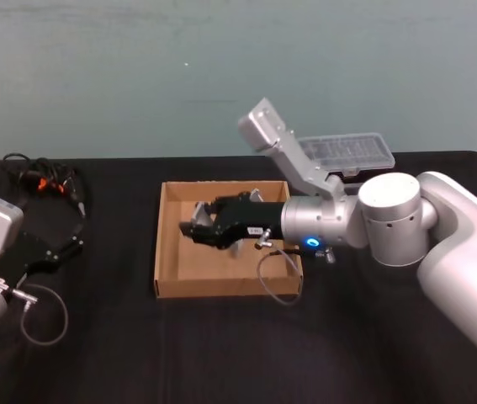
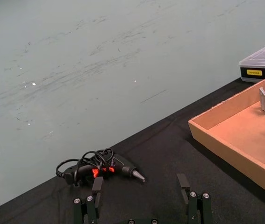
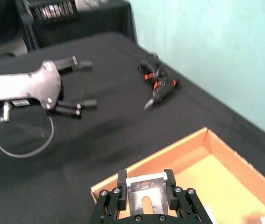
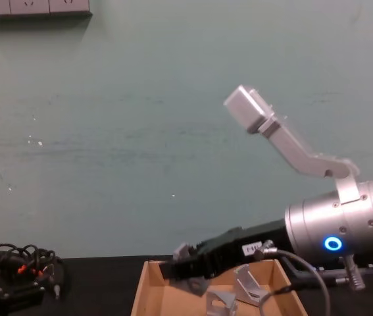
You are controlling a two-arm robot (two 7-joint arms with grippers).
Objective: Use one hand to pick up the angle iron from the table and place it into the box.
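Right black fingered gripper [image 3: 145, 191], clamped on the slotted silver angle iron [image 3: 144, 198], should lower well inside the shallow tan cardboard box [image 1: 171, 282] before releasing.

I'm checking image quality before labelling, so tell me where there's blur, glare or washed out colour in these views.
Right wrist view: the left gripper and the glue gun look blurred, while the angle iron between the right gripper fingers is sharper. Head view: soft overall, and the black table swallows shadows. Left wrist view: crisp, with small bright specks on the wall. Chest view: the blue ring glows.
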